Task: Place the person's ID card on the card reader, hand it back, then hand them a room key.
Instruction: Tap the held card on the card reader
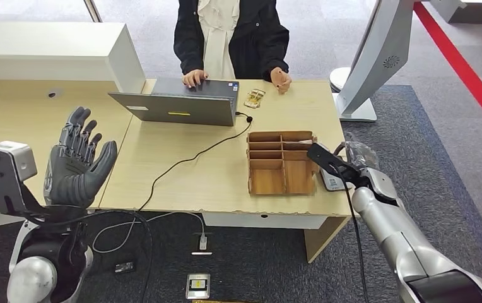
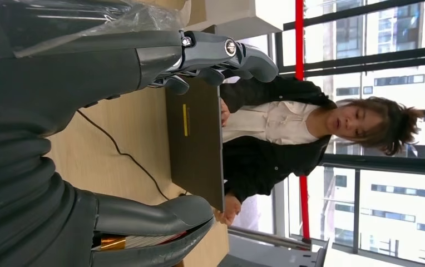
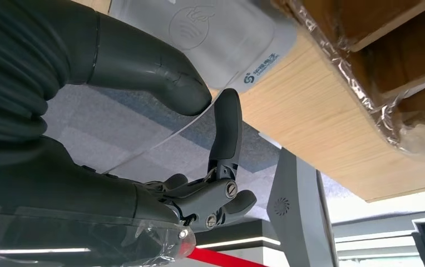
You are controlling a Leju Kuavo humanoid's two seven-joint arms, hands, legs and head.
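My right hand (image 1: 334,165) reaches past the right side of the wooden organiser (image 1: 281,163), just above the white card reader (image 1: 332,184) at the desk's right edge. In the right wrist view the thumb and a finger (image 3: 226,125) pinch a thin, translucent ID card (image 3: 143,125) close beside the reader (image 3: 221,39), which bears a contactless mark. Whether the card touches the reader I cannot tell. My left hand (image 1: 77,161) is raised over the left of the desk, fingers spread and holding nothing. The person (image 1: 232,38) stands behind the desk with both hands on it.
An open laptop (image 1: 175,107) faces the person, and a black cable (image 1: 182,163) runs from it across the desk. A small golden object (image 1: 255,98) lies near the person's hand. A white stand (image 1: 368,69) rises right of the desk. Small devices (image 1: 198,285) lie on the floor.
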